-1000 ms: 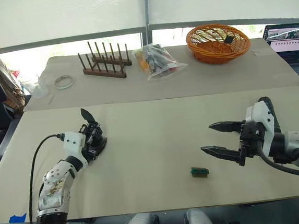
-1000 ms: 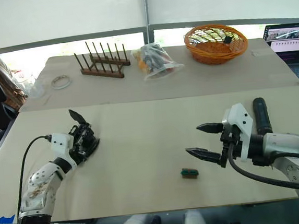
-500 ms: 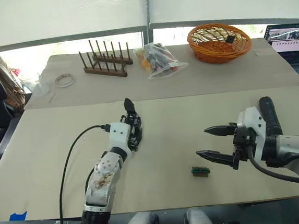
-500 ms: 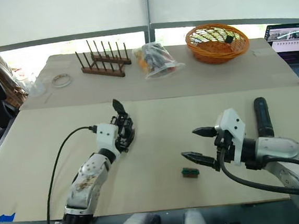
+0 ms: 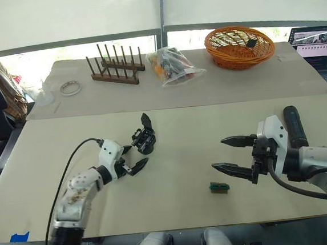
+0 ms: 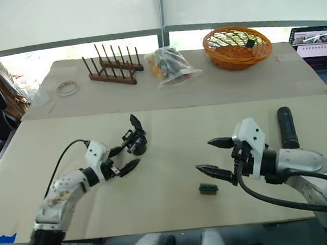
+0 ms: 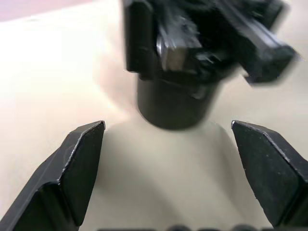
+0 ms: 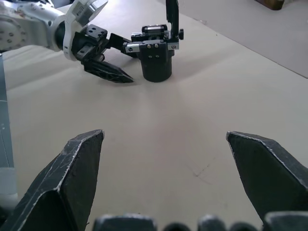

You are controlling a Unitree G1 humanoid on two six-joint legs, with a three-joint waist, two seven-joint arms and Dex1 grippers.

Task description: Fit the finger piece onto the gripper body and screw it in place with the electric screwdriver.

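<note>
Gripper body (image 5: pixel 147 140) stands upright mid-table, just beyond the left gripper (image 5: pixel 130 158), whose fingers are spread and hold nothing. The right gripper (image 5: pixel 230 154), also spread and empty, hovers right of a small green part (image 5: pixel 218 187). The screwdriver (image 5: pixel 294 125) lies at the far right. Probably best to steady the round base before fitting anything.

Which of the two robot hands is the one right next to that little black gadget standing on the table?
The left gripper. Its open jaws sit just beside the gripper body, which stands upright, while the right gripper hovers open far across the table, near a small green part.
</note>
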